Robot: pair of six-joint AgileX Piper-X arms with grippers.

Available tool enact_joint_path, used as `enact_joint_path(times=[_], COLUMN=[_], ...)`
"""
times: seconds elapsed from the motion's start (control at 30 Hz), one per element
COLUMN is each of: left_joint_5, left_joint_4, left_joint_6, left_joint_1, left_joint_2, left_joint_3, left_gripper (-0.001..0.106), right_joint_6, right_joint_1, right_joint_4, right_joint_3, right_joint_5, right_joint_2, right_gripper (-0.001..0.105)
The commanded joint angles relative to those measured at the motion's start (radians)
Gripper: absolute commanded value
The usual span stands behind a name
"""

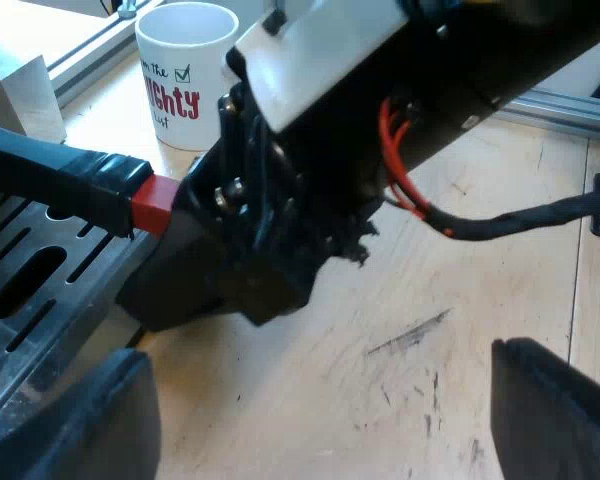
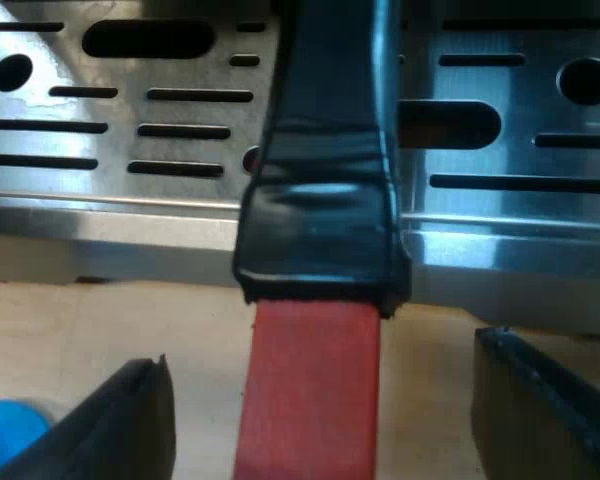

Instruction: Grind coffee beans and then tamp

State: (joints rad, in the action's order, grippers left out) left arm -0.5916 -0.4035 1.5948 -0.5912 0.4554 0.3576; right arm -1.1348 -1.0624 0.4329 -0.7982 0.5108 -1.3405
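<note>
The handle (image 2: pixel 320 200), its far end cut off, is flanked untouched by the wide-spread right gripper (image 2: pixel 320 360); the left gripper (image 1: pixel 320 355) is spread likewise.

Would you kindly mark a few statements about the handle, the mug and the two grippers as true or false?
1. The right gripper is open, with one finger on each side of the handle at its red end. True.
2. The mug is black. False: it is white with red lettering.
3. The left gripper is shut on the handle. False: it is open over the bare wooden table and holds nothing.
4. The handle runs above a slotted metal tray. True.
</note>
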Motion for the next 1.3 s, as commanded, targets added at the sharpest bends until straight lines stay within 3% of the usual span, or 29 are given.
enact_joint_path(times=[0.03, 0.27, 0.43, 0.5, 0.87, 1.3], left_joint_5=[0.013, 0.013, 0.013, 0.013, 0.013, 0.013], left_joint_4=[0.004, 0.004, 0.004, 0.004, 0.004, 0.004], left_joint_6=[0.000, 0.000, 0.000, 0.000, 0.000, 0.000], left_joint_1=[-0.002, -0.002, -0.002, -0.002, -0.002, -0.002], left_joint_2=[-0.008, -0.008, -0.008, -0.008, -0.008, -0.008], left_joint_3=[0.005, 0.005, 0.005, 0.005, 0.005, 0.005], left_gripper=[0.070, 0.070, 0.070, 0.070, 0.070, 0.070], right_joint_6=[-0.013, -0.015, -0.057, -0.083, -0.083, -0.083], right_joint_1=[0.002, 0.002, 0.002, 0.002, 0.002, 0.002], right_joint_4=[-0.026, -0.033, -0.033, -0.033, -0.033, -0.045], right_joint_3=[-0.010, -0.010, -0.010, -0.010, -0.010, -0.010], right_joint_5=[-0.001, -0.001, -0.001, -0.001, 0.005, 0.009], right_joint_2=[-0.006, -0.017, -0.017, -0.017, -0.017, -0.017], right_gripper=[0.063, 0.063, 0.060, 0.050, 0.000, 0.000])
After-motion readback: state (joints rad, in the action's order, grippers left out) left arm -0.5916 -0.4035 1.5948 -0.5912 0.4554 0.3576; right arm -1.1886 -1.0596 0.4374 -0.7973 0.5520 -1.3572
